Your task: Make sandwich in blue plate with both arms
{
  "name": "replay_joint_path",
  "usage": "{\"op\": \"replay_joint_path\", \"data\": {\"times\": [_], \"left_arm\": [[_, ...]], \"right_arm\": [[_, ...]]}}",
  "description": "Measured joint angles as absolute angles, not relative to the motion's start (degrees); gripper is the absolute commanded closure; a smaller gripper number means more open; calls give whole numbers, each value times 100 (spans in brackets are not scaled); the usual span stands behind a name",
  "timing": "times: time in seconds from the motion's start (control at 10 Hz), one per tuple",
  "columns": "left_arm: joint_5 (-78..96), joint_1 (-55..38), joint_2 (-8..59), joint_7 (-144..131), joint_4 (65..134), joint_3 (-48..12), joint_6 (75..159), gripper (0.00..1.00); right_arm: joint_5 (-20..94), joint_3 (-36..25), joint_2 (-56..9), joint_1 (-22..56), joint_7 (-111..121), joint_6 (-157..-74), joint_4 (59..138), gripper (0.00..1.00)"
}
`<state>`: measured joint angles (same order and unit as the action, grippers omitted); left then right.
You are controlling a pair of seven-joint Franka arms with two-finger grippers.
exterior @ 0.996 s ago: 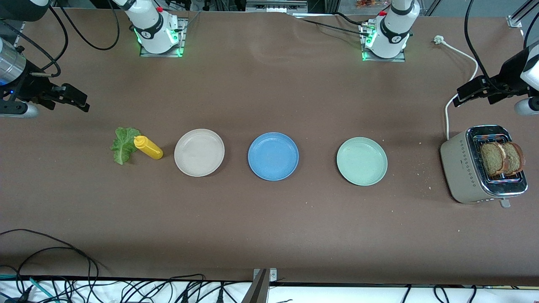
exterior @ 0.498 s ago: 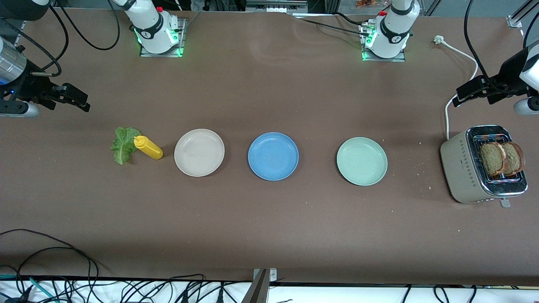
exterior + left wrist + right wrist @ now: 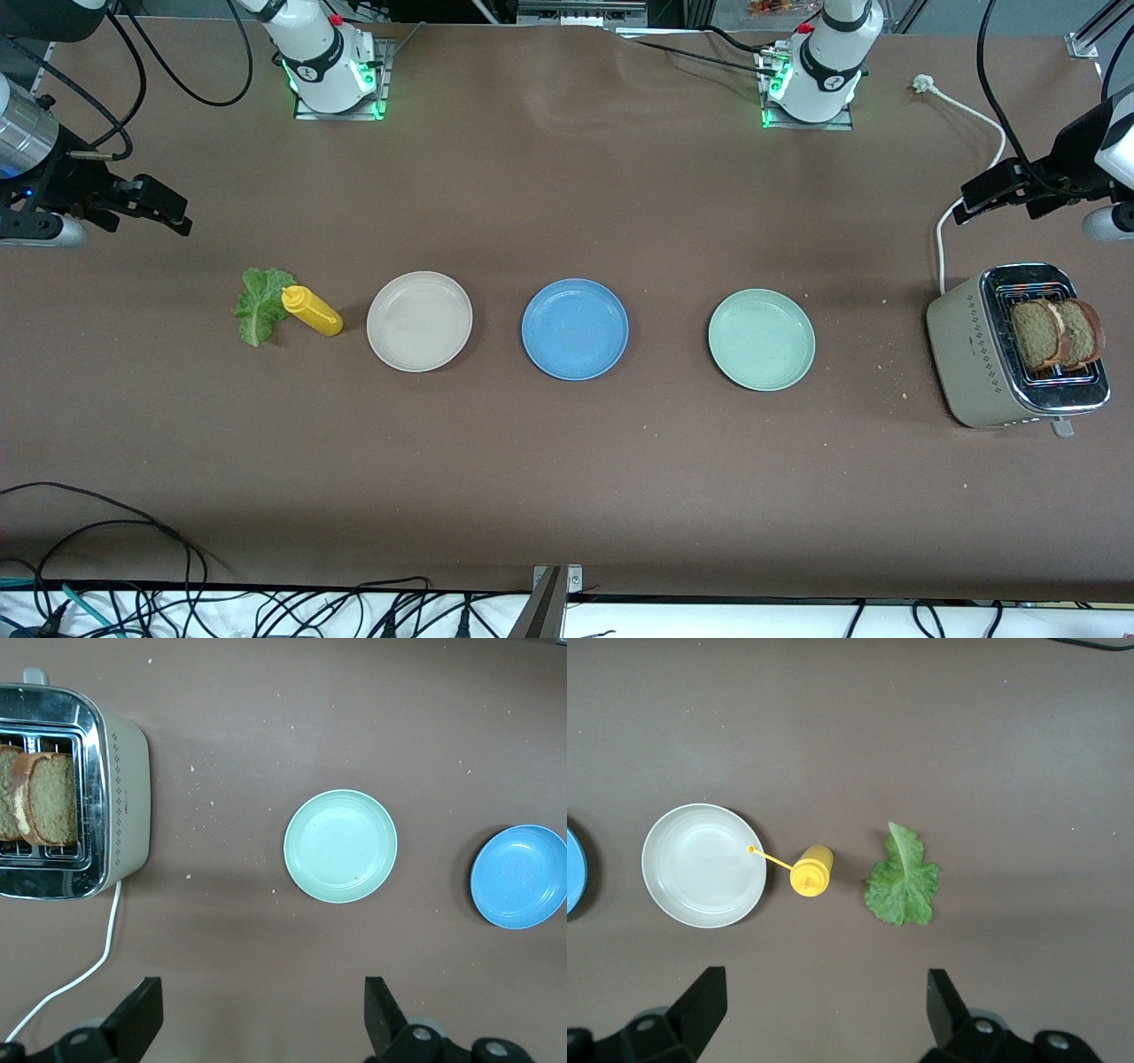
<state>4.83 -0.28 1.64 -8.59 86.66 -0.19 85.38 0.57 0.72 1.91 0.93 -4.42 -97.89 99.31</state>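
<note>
Blue plate [image 3: 575,329]: round, matte, shallow; ruffled lettuce leaf [image 3: 257,304] lies flat.

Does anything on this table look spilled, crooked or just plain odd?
Mostly tidy. Pale crumbs dot the table between the pale green plate and the toaster, and the toaster's white cord lies unplugged. Both bread slices sit side by side in the toaster. The blue plate holds nothing.

Blue plate [image 3: 575,330], beige plate [image 3: 419,321], pale green plate [image 3: 761,339]; yellow bottle [image 3: 312,311]; green lettuce [image 3: 257,304]; brown worktop [image 3: 567,470].
</note>
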Motion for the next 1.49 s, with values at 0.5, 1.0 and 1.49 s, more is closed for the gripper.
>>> {"op": "replay_joint_path", "data": {"times": [0.5, 1.0, 1.49], "left_arm": [[460, -23, 120, -859, 8668, -13, 8407, 0], [457, -21, 128, -859, 8711, -9, 8402, 0], [455, 0, 129, -859, 8716, 9, 8402, 0]], "right_arm": [[57, 72, 188, 93, -442, -9789, 9929, 0], [57, 72, 187, 93, -442, -9789, 9929, 0], [57, 72, 187, 93, -442, -9789, 9928, 0]]}}
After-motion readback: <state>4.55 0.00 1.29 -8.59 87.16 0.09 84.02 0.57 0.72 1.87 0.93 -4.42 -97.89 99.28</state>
